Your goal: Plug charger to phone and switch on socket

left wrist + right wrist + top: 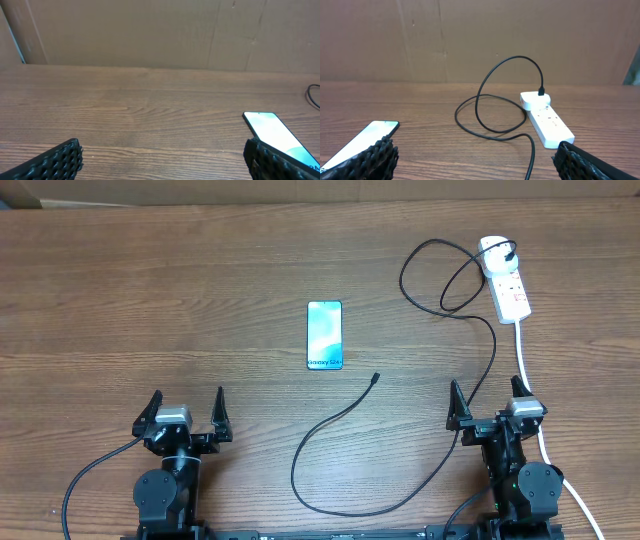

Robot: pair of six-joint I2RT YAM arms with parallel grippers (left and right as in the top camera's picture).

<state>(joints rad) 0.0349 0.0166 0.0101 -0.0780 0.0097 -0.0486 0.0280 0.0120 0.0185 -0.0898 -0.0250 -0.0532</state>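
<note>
The phone (325,334) lies flat mid-table, teal screen up, small text at its near end; it also shows in the left wrist view (272,131) and the right wrist view (362,140). The charger cable (352,412) loops across the table, its free connector tip (375,378) lying right of and below the phone, its black plug (511,253) seated in the white socket strip (506,283) at the back right, seen also in the right wrist view (546,118). My left gripper (187,416) and right gripper (489,406) are open and empty near the front edge.
The socket's thick white cord (527,365) runs down the right side, past the right arm. A cardboard wall (480,40) stands behind the table's far edge. The wooden table (150,300) spreads out left of the phone.
</note>
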